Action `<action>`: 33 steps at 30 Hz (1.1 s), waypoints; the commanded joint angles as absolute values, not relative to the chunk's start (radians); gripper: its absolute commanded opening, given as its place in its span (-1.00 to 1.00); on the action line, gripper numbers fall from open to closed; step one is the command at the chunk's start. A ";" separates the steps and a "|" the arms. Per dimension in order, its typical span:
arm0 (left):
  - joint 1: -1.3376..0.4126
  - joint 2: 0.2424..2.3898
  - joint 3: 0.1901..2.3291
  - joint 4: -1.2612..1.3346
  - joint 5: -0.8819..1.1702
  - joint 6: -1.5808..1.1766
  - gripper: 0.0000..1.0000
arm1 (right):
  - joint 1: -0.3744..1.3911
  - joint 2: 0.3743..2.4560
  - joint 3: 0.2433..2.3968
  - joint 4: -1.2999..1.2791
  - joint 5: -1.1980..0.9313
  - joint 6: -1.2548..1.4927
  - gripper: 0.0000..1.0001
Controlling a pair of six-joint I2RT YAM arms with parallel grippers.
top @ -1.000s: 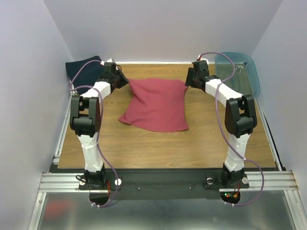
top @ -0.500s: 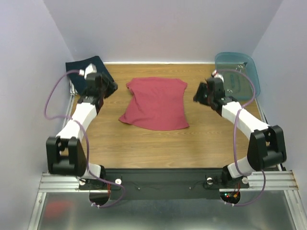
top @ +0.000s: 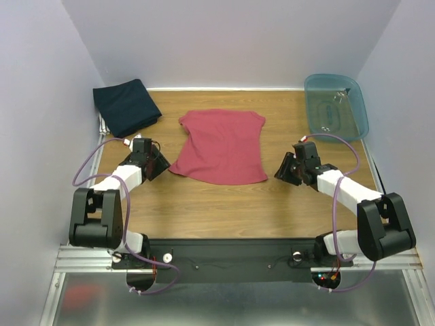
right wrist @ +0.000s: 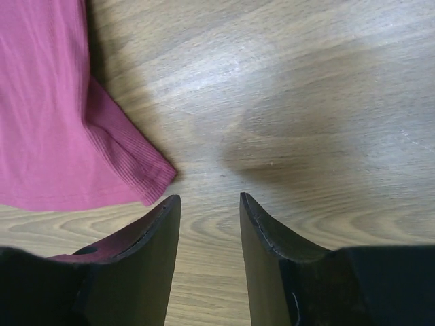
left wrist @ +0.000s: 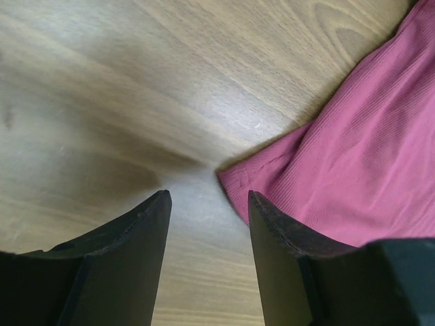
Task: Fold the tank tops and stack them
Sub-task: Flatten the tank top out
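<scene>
Top external view was judged as the fold's start: the navy tank top [top: 126, 106] was laid folded at the far left corner of the tabletop [top: 224, 204], the maroon tank top [top: 221, 146] was spread at the middle, and the left gripper [top: 160, 166] and right gripper [top: 281, 172], jaws apart and empty, were set by its near hem corners, to be pinched next.

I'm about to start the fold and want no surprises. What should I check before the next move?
1. Red top spread flat on table: ok.
2. Left tool open, empty, at near-left hem corner: ok.
3. Right tool open, empty, at near-right hem corner: ok.
4. Hem corners inside the tools' openings: not ok, they lie just ahead.
5. Navy top folded, apart from red top: ok.
</scene>
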State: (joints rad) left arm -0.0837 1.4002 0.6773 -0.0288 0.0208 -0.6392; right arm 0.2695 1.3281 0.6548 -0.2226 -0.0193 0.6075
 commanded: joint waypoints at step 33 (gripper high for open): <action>-0.161 1.404 0.766 -0.121 0.025 -0.661 -1.00 | 0.298 1.443 0.588 -0.009 -0.153 0.614 0.03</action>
State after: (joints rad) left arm -0.1574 1.5200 0.7681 -0.0841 0.0433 -0.6315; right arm 0.2745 1.4269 0.6128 -0.0399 -0.1257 0.6205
